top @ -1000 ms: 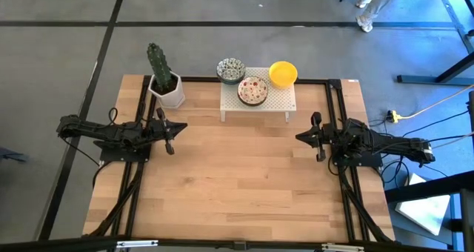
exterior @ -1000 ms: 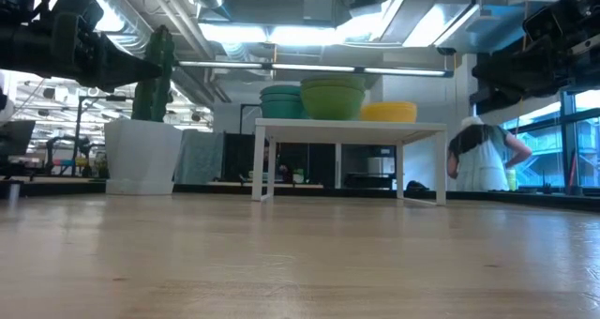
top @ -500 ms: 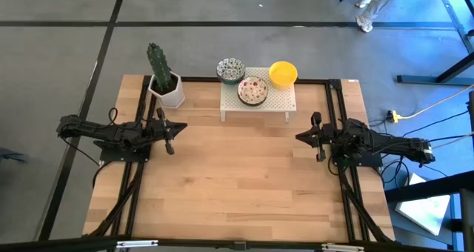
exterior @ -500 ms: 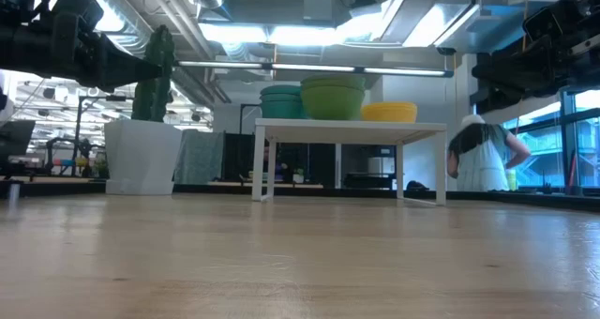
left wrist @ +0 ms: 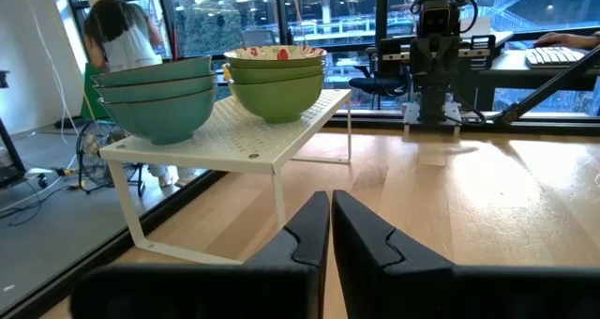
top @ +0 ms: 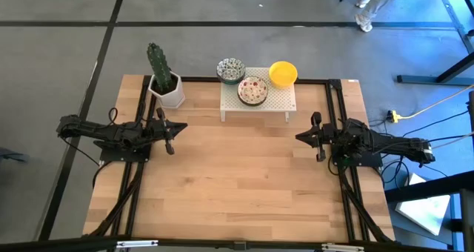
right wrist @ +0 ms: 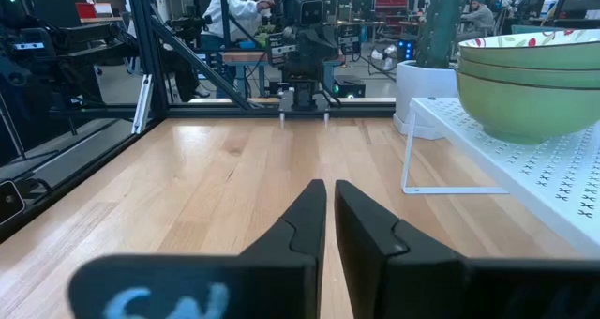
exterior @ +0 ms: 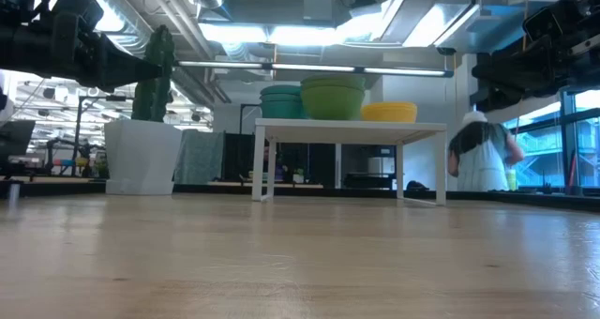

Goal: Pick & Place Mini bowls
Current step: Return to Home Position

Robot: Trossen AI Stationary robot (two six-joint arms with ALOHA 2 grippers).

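Your table [top: 237, 185] carries a white rack [top: 287, 104] at its far edge, so read every place from that rack. The left arm [top: 111, 132] lies well left of the rack and forward of it. The right arm [top: 370, 144] lies well right of the rack and forward of it. Both point inward across the boards. On each arm the jaws are clenched together with nothing between them. The cactus pot [top: 169, 91] stands just left of the rack. The bowls sit on the rack in three stacks: the teal stack [top: 230, 70] on its far left corner, the green stack [top: 252, 90] at its middle, and the yellow stack [top: 283, 73] on its far right corner.
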